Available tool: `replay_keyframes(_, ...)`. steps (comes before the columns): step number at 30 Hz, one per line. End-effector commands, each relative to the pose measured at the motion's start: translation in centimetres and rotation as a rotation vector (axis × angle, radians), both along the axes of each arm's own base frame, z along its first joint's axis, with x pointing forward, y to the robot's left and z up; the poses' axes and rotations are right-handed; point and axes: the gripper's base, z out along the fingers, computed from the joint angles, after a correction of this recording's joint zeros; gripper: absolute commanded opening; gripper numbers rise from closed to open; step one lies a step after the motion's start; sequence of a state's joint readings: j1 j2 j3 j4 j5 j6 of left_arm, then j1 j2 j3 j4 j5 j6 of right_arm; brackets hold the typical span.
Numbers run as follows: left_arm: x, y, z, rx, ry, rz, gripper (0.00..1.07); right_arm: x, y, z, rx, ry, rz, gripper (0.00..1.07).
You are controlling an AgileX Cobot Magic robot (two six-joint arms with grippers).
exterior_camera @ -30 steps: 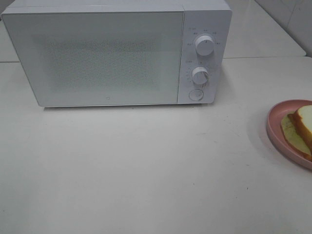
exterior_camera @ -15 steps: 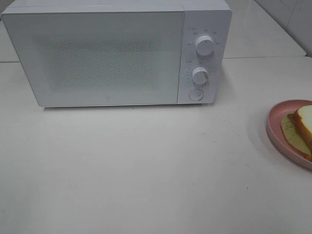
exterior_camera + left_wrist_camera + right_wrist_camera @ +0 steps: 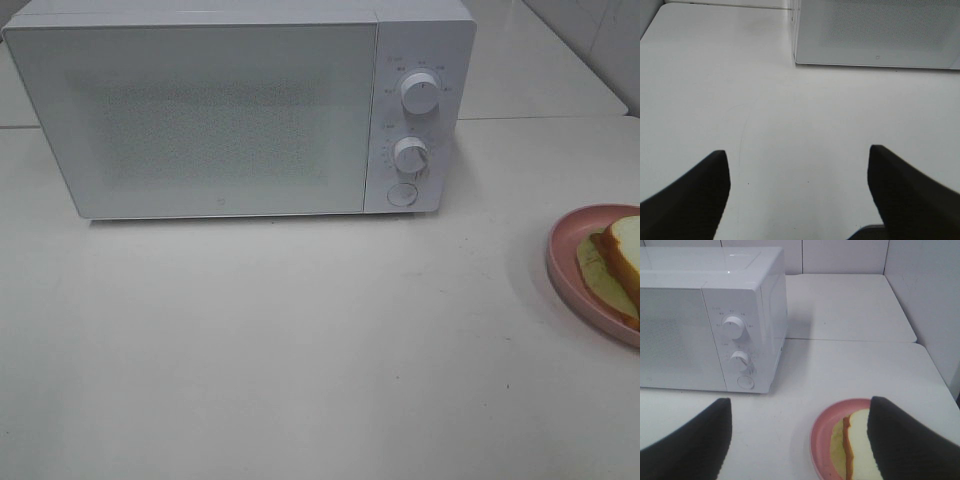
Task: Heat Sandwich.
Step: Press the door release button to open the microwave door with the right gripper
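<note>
Exterior high view gives you the microwave (image 3: 220, 110) at the far left of the table (image 3: 300, 340), with its door (image 3: 200, 120) shut. On its right-hand panel you have an upper knob (image 3: 421, 92), a lower knob (image 3: 410, 155) under it, and a round button (image 3: 402, 194) just below that.

Your sandwich (image 3: 618, 262) lies on the plate (image 3: 560, 250) at the right edge of the table, nearer than the microwave and well apart from it. That view's edge cuts off both. A white slice with an orange-brown crust rests over a pale yellow-green layer.

Your left gripper (image 3: 797, 150) is released. Its two dark fingers (image 3: 690, 200) are spread wide over bare table and grasp nothing, and the microwave's near left corner lies beyond them.

Your right gripper (image 3: 801, 400) is spread just as wide and holds nothing. It faces the table between the microwave's panel and the plate. In the right wrist view one finger covers part of the sandwich and plate. You cannot tell from it how high that finger hangs above them.
</note>
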State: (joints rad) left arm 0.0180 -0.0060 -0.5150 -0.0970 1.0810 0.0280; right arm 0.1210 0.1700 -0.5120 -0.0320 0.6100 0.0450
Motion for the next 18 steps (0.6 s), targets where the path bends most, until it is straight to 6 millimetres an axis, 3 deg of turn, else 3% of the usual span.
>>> replay_keyframes(1, -0.2, 0.0, 0.1, -0.007, -0.026, 0.004, 0.73, 0.6, 0.1, 0.9, 0.001, -0.057, -0.002, 0.74)
replay_keyframes(15, -0.2, 0.0, 0.1, -0.007, -0.026, 0.004, 0.73, 4.7, 0.6, 2.0, 0.004, -0.137, 0.009, 0.74)
replay_keyframes(18, -0.2, 0.0, 0.1, -0.007, -0.026, 0.004, 0.73, 6.0, 0.8, 2.1, 0.005, -0.144, 0.011, 0.69)
